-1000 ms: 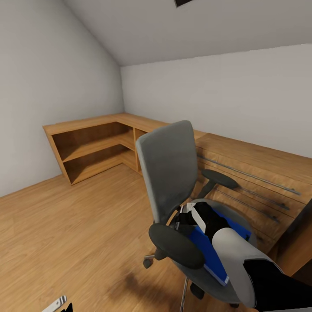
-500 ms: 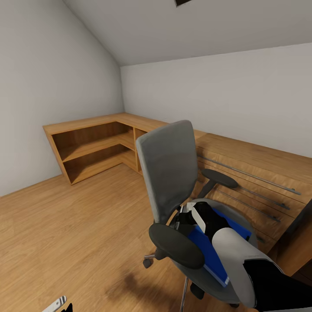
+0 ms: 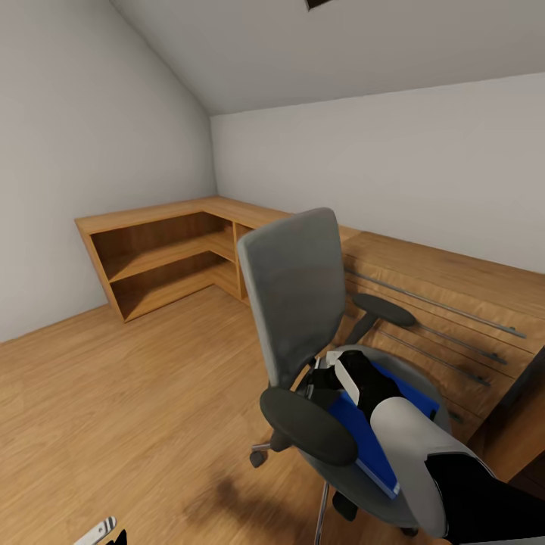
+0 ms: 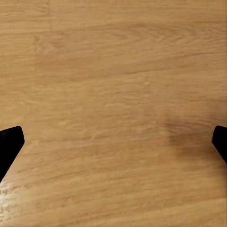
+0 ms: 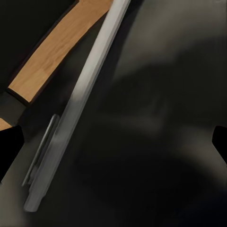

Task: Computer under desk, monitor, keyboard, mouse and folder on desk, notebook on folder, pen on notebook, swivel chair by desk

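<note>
Blue folder [image 3: 362,439] lies on swivel chair [image 3: 295,303] seat.

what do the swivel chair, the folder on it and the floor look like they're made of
Swivel chair: the backrest looks like grey matte fabric, soft and slightly mottled; the armrest pads look like dark matte plastic or rubber.
Folder: smooth, bright blue cover, probably plastic or coated card; the render leaves it open.
Floor: light wood planks or laminate, with visible grain lines and a faint sheen in the left wrist view.
</note>
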`<state>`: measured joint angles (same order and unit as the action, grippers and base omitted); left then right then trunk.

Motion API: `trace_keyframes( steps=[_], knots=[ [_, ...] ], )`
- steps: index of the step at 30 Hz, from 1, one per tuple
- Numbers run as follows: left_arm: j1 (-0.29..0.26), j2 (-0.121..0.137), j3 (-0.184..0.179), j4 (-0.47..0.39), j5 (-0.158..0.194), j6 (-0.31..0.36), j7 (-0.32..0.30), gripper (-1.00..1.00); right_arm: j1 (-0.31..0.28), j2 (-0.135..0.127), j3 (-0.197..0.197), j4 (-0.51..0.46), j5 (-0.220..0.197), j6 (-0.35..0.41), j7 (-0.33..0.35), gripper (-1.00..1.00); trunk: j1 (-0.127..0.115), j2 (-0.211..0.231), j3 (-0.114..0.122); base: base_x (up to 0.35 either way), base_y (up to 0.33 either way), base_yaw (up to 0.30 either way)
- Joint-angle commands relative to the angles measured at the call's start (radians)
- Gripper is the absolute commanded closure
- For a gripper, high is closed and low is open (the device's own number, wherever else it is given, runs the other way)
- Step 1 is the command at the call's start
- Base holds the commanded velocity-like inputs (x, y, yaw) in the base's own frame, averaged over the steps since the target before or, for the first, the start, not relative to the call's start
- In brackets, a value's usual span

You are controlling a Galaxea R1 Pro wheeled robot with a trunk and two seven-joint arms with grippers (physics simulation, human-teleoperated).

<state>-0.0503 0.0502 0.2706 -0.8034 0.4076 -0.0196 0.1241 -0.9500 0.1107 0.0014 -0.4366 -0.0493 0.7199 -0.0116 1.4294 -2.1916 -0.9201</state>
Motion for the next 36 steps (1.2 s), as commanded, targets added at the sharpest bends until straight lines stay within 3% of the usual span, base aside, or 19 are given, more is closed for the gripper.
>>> trace_keyframes(
  steps=[1, 36],
  knots=[
    [0.000, 0.000, -0.002, 0.000, 0.011, -0.002, 0.003, -1.00, 0.000, 0.000, 0.000, 0.030, -0.012, 0.004, -0.002, -1.00, 0.006, -0.007, -0.004, 0.000, 0.000, 0.000],
    [0.000, 0.000, -0.002, -0.001, 0.011, -0.002, 0.003, -1.00, 0.000, 0.001, 0.013, 0.030, 0.008, 0.008, -0.010, -1.00, 0.013, -0.021, -0.011, 0.000, 0.000, 0.000]
  ],
)
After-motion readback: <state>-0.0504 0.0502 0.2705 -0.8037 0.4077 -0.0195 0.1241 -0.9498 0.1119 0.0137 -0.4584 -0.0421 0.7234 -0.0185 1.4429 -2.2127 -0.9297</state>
